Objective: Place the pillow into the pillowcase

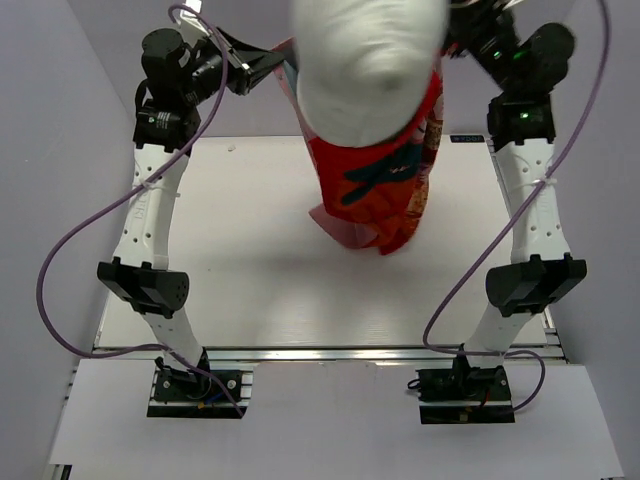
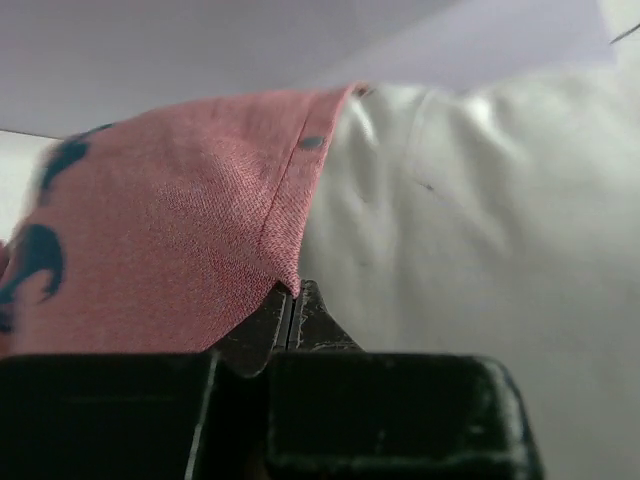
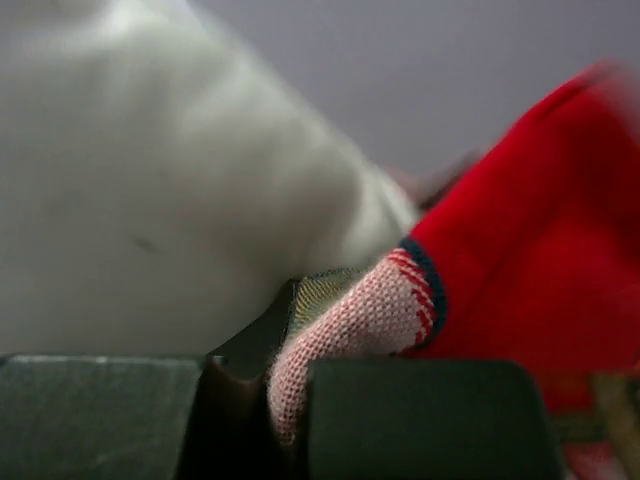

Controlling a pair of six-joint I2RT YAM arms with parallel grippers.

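Note:
The white pillow (image 1: 365,70) is held high above the table, bulging out of the top of the red-orange pillowcase (image 1: 385,185), which hangs down around its lower part. At the left rim of the case's mouth is my left gripper (image 1: 275,68), and my right gripper (image 1: 455,30) is at the right rim. In the left wrist view, the left gripper (image 2: 293,300) is shut on the hem of the pillowcase (image 2: 180,240), faded pink side showing, with the pillow (image 2: 480,220) right beside it. The right wrist view has the right gripper (image 3: 290,330) shut on the pillowcase (image 3: 540,230) edge, against the pillow (image 3: 150,200).
The white table (image 1: 250,290) lies below the hanging case, whose lowest corner dangles near the table's middle. Purple walls stand close on both sides. Purple cables loop beside each arm.

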